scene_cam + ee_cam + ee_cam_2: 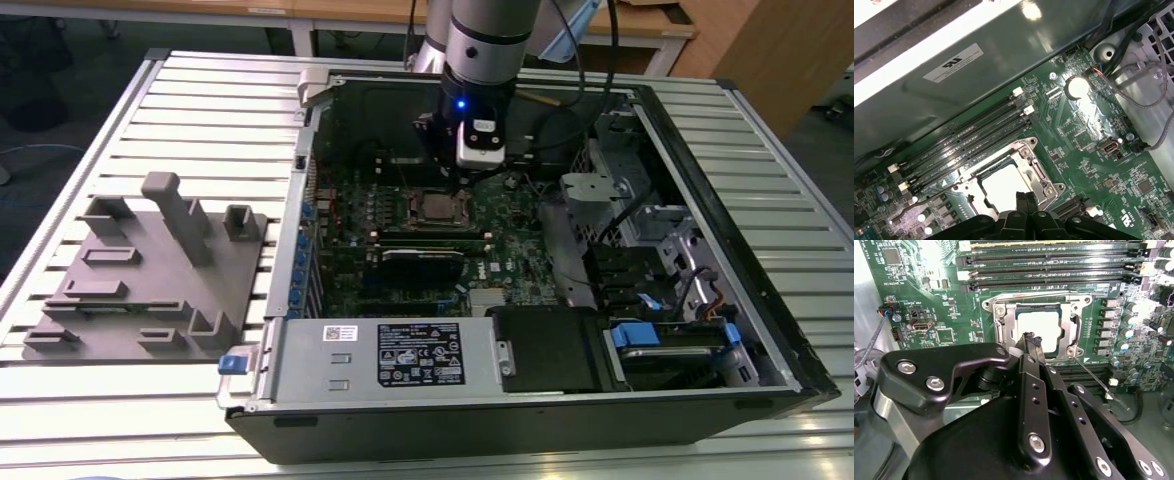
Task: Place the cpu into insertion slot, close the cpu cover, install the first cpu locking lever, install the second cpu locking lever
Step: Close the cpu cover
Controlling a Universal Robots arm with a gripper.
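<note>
Glare whitens the cpu (1001, 187) and spots the case wall (1019, 65) in the first wrist view

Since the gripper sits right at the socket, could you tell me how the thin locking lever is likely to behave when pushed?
The locking lever is a thin wire rod, so it will probably spring rather than stay stiff. Its smooth metal may let the fingers slip off. It seems anchored by the cpu cover, so it likely pivots.

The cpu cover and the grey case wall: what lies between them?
In the first wrist view, several long dark memory slots lie side by side between the cpu cover and the grey case wall.
</note>
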